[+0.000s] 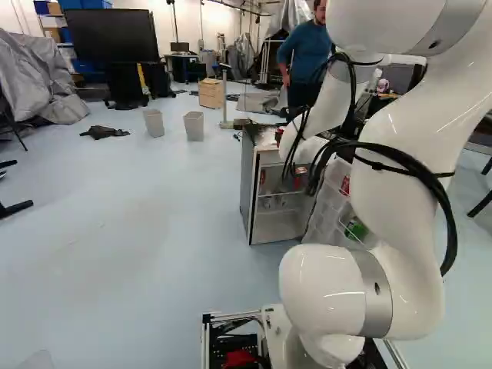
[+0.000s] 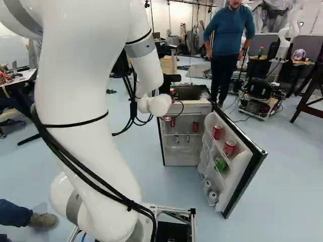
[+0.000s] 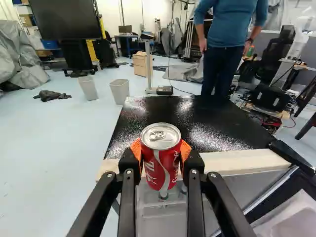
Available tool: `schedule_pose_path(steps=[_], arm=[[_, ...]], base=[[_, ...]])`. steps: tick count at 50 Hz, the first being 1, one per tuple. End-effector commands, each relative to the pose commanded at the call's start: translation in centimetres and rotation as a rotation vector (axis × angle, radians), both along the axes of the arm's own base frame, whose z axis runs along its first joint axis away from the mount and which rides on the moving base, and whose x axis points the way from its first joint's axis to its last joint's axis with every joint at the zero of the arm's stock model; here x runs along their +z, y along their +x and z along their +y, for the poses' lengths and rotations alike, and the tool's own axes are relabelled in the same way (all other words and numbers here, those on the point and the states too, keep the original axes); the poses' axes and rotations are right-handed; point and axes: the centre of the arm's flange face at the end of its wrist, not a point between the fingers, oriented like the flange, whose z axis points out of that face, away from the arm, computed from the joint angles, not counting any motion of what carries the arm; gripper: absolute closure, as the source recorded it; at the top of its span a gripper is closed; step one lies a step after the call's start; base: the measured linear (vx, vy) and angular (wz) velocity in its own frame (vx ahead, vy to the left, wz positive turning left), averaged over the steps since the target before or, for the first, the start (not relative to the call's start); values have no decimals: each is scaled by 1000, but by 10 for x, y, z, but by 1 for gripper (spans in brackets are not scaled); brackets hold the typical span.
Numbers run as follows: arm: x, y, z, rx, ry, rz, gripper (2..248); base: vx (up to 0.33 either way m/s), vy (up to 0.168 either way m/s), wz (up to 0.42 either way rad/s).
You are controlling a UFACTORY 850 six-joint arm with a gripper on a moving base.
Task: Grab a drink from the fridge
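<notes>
Near the front edge of the open refrigerator (image 3: pixel 207 121), the gripper (image 3: pixel 161 150) stands partly open, clamping the red drink can (image 3: pixel 160 170) from both sides. Expect moderate weight and a thin, possibly slippery wall; grip at mid-body, limiting force to prevent denting.

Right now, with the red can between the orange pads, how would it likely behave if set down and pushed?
The red can is a smooth cylinder, so it would probably slide upright and roll if tipped over. It shows no dent between the orange pads, so it seems fairly stiff. Its weight I cannot judge.
</notes>
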Motion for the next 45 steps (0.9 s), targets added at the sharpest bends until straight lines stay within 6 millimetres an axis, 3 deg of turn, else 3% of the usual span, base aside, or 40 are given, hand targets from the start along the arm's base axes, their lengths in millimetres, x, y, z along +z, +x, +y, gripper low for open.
schedule_pose_path(steps=[45], arm=[[-7, 68, -13, 8, -8, -33, 154]], base=[[0, 0, 0]])
